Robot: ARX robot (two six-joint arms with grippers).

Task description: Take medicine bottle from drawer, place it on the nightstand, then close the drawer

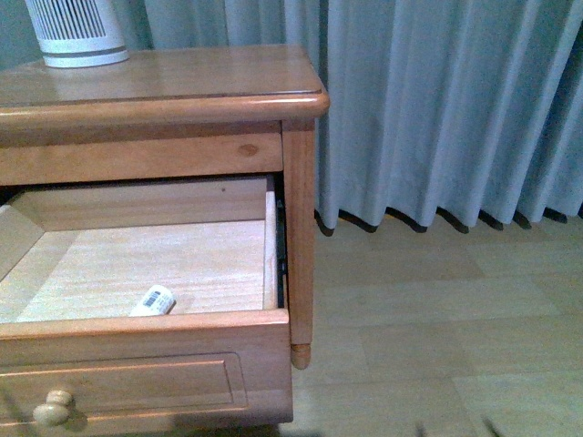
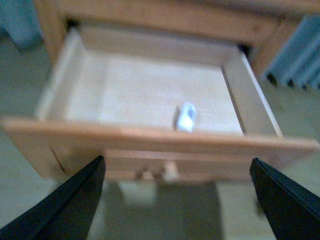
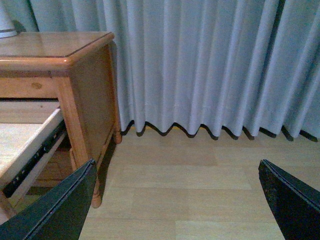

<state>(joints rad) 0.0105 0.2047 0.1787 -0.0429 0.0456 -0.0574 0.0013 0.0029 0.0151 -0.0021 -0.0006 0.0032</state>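
Hanging wide apart and empty, the left gripper (image 2: pixel 176 160) faces the front of the pulled-out drawer (image 1: pixel 146 328). The medicine bottle (image 2: pixel 186 117) lies on its side inside, just behind the front panel and apart from the gripper. The right gripper (image 3: pixel 177 165), equally spread and empty, faces floor and curtain (image 3: pixel 210 65) beside the nightstand (image 1: pixel 182 82).

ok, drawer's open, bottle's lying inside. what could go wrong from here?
1. The medicine bottle lies on its side close behind the front wall of the drawer; the open left hand may clip that wall or send it rolling.
2. Left wrist view is blurred, so aiming could be off.
3. The nightstand top is glossy with rounded edges; laid sideways, the bottle may roll off.
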